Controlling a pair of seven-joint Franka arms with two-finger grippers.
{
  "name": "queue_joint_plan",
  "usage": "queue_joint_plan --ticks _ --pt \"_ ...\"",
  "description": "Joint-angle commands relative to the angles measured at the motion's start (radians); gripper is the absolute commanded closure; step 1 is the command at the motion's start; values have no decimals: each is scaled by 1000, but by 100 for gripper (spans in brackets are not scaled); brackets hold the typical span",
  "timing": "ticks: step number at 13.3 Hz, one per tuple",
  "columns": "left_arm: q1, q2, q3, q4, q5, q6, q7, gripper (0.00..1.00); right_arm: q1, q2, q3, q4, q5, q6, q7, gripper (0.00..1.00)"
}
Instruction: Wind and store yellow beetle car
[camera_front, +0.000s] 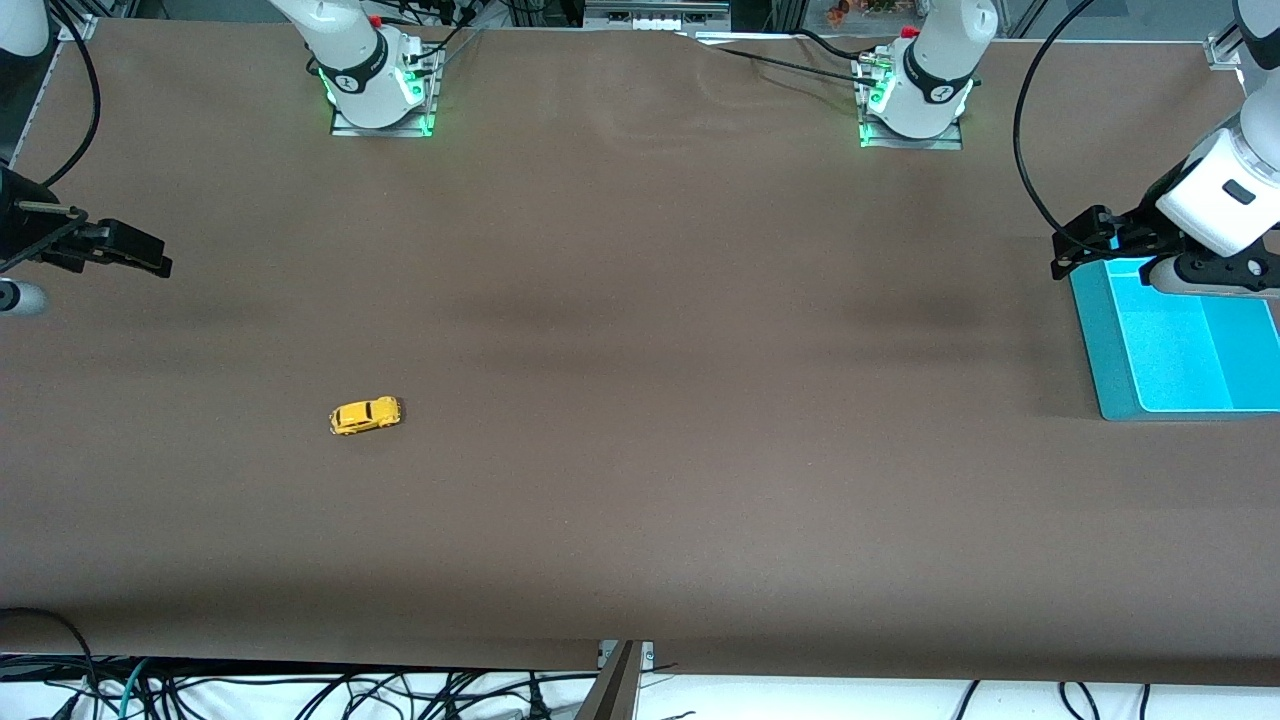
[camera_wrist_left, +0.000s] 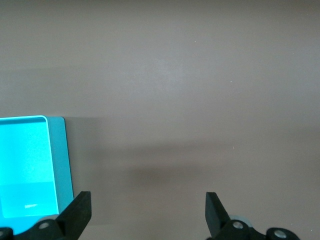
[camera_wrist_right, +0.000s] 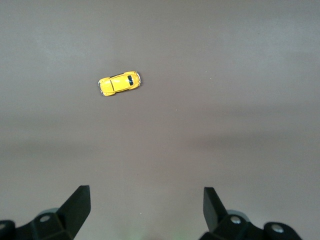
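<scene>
The yellow beetle car (camera_front: 366, 415) stands alone on the brown table, toward the right arm's end and nearer to the front camera than the middle. It also shows in the right wrist view (camera_wrist_right: 119, 83), ahead of the jaws and apart from them. My right gripper (camera_front: 140, 252) hangs open and empty above the table at the right arm's end; its jaws stand wide apart in the right wrist view (camera_wrist_right: 146, 200). My left gripper (camera_front: 1080, 245) is open and empty over the edge of a blue tray; its jaws stand wide apart in the left wrist view (camera_wrist_left: 147, 205).
A shallow turquoise tray (camera_front: 1110, 350) with nothing in its visible part lies at the left arm's end of the table; its rim shows in the left wrist view (camera_wrist_left: 62, 150). The two arm bases (camera_front: 380, 80) (camera_front: 915, 90) stand along the table's back edge.
</scene>
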Motion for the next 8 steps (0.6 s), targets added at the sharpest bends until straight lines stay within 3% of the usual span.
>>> queue_joint_plan --ticks 1,8 --pt "4 -8 -1 1 -22 -17 -5 0 -7 -6 -1 -1 21 0 -17 0" --pt "4 -8 -1 1 -22 -17 -5 0 -13 -3 -2 -1 22 5 -15 0"
